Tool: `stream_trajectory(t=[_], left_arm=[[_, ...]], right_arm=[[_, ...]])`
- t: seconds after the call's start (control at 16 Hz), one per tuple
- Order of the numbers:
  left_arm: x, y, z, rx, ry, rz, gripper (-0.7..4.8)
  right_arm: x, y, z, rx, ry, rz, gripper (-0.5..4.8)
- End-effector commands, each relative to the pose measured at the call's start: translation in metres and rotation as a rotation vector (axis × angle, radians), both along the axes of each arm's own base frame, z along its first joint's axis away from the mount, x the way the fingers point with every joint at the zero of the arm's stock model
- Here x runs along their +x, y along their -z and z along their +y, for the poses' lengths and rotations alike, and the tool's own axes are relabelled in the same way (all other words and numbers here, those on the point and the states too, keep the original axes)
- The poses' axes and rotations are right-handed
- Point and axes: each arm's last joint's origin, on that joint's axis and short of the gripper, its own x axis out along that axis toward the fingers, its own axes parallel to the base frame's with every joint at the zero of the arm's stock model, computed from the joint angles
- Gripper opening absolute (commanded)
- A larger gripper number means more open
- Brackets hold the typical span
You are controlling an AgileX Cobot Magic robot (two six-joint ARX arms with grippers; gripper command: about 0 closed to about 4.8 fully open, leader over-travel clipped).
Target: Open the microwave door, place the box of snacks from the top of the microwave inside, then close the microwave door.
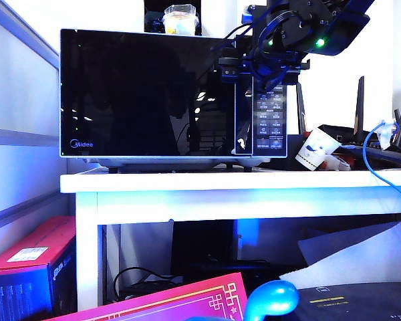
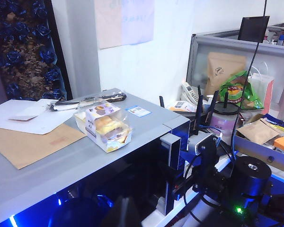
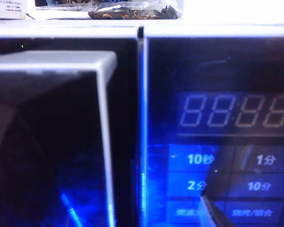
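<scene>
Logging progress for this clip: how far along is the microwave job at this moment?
Done: nothing yet. The microwave door looks shut and the box of snacks sits on top of the microwave. In hand: the right gripper, jaws wide, is at the door handle. The left gripper is out of view. Left: opening, loading, closing.

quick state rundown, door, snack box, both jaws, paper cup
microwave door: closed, flush with the keypad panel
box of snacks: on top of the microwave, lid on, untouched
right gripper: at the door handle, jaws open
left gripper: not in view
paper cup: tilted, right of the microwave
</scene>
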Motion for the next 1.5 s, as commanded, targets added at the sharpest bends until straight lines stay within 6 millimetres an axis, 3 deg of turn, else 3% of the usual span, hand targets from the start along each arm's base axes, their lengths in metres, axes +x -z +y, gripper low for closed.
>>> stream_trajectory(t=[0.06,0.13,0.25,0.94,1.0,1.07,1.25,1.5], left_arm=[[-0.002,-0.003,0.0,0.001,0.006,-0.017,-0.05],[-0.002,-0.003,0.0,0.001,0.005,-0.016,-0.05],[-0.002,-0.003,0.0,0.001,0.006,-0.016,-0.05],[-0.002,-0.003,0.0,0.001,0.005,-0.018,-0.05],[-0.002,-0.003,0.0,0.001,0.005,-0.018,-0.05],[-0.002,-0.003,0.0,0.001,0.005,-0.018,-0.05],[-0.002,-0.003,0.0,0.001,0.005,-0.018,-0.05],[-0.002,-0.003,0.0,0.001,0.005,-0.018,-0.05]], right_arm=[[-0.001,-0.007,0.002,-0.001,-0.038,-0.008,2.63],[-0.003,-0.01,0.002,0.0,-0.04,-0.01,2.52],[-0.007,-0.017,0.002,-0.001,-0.044,-0.008,1.78],[-0.035,-0.049,-0.008,-0.051,-0.05,0.116,1.81],[-0.039,-0.053,-0.008,-0.056,-0.079,0.125,2.9],[-0.042,-0.056,-0.008,-0.06,-0.12,0.133,4.79],[-0.051,-0.066,-0.013,-0.076,-0.122,0.151,4.79],[-0.077,-0.101,-0.031,-0.117,-0.108,0.103,4.79]])
